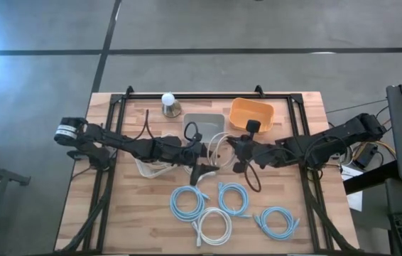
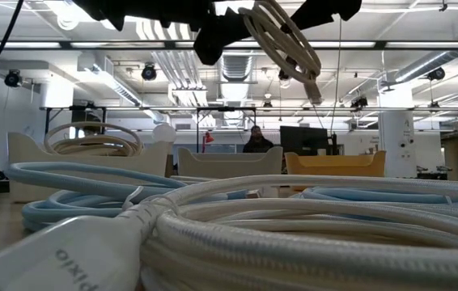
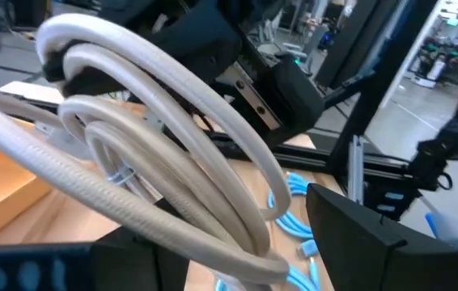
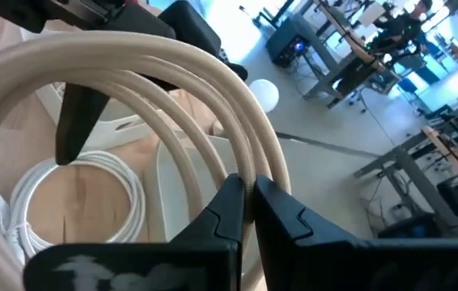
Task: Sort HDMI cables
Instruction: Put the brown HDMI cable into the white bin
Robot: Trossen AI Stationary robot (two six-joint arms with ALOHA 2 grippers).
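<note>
High view: both end effectors mid-table, apparently sharing one beige cable (image 1: 217, 147).

Four coils (image 1: 219, 211) at table's (image 1: 137, 213) near edge; bins (image 1: 251, 114) at far edge.

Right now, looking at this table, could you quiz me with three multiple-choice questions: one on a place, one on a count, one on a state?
1. Where is the orange plastic bin?
A) far side of the wooden table, beside the grey plastic bin
B) near edge
C) on the floor
2. How many light blue cable coils lie on the table?
A) one
B) three
C) six
3. What state is the beige cable coil in?
A) flat in a bin
B) held in the air
C) uncoiled

1 A: it stands right of the grey bin.
2 B: three lie near the front.
3 B: the right gripper pinches it aloft, the left gripper beside it.
</note>
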